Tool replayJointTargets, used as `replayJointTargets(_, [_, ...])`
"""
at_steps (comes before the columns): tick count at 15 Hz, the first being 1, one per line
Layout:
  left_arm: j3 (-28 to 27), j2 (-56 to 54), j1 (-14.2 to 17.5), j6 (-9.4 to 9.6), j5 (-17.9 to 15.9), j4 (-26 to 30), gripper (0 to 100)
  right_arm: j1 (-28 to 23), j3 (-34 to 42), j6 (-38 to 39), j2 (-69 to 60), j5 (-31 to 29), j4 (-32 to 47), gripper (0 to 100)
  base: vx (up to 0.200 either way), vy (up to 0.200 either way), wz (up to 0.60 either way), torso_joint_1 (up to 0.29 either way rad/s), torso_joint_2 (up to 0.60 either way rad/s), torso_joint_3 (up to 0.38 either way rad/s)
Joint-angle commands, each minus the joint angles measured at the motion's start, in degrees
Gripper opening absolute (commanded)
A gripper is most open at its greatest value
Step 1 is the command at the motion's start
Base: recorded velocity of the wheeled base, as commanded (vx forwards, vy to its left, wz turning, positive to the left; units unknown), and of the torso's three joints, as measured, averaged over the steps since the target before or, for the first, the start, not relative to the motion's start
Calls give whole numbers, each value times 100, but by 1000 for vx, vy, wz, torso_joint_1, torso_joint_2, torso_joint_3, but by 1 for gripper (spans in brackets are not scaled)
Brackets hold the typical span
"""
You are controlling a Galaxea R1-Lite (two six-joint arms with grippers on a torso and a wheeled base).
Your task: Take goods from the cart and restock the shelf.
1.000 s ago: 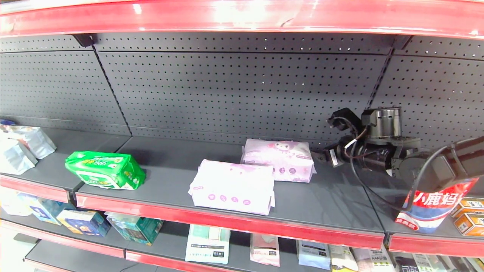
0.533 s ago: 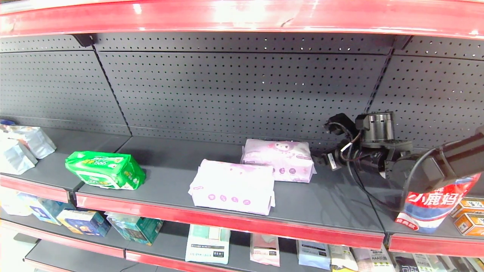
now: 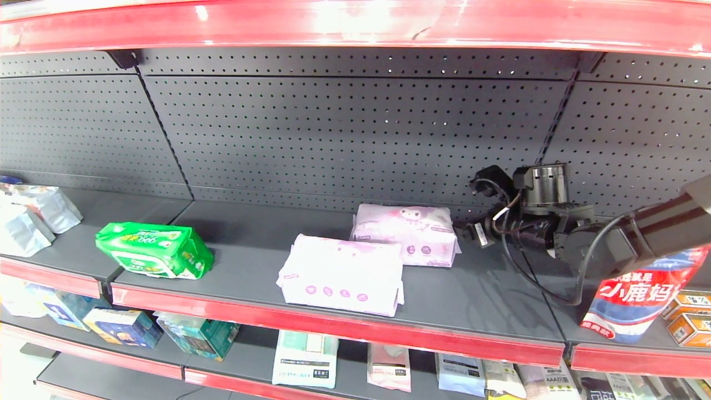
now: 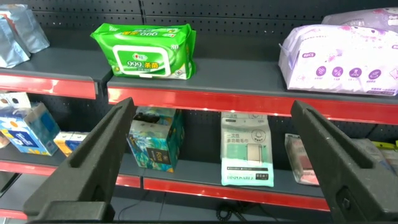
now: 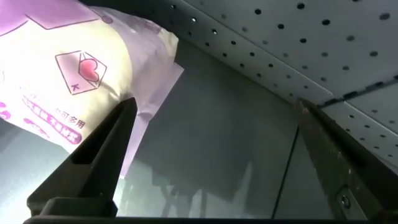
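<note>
Two soft purple-and-white tissue packs lie flat on the dark grey metal shelf [image 3: 489, 294]: the front tissue pack [image 3: 341, 275] at its front edge, the rear tissue pack [image 3: 404, 233] just behind it, nearer the back edge. One green plastic wipes pack [image 3: 153, 250] lies near the left front corner. The right gripper [image 5: 211, 106], fingers spread, is at the rear tissue pack's right end. The left gripper [image 4: 211, 104] hangs spread wide before the shelf.
</note>
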Motion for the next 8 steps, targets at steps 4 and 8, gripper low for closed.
replayJointTargets(4, [1, 2, -1, -3, 0, -1, 100, 74, -39, -1, 100, 0, -3, 100, 0, 0, 0, 0, 0, 0])
replayJointTargets(8, [1, 2, -1, -3, 0, -1, 100, 153, -127, -1, 162, -8, -3, 100, 0, 0, 0, 0, 0, 0])
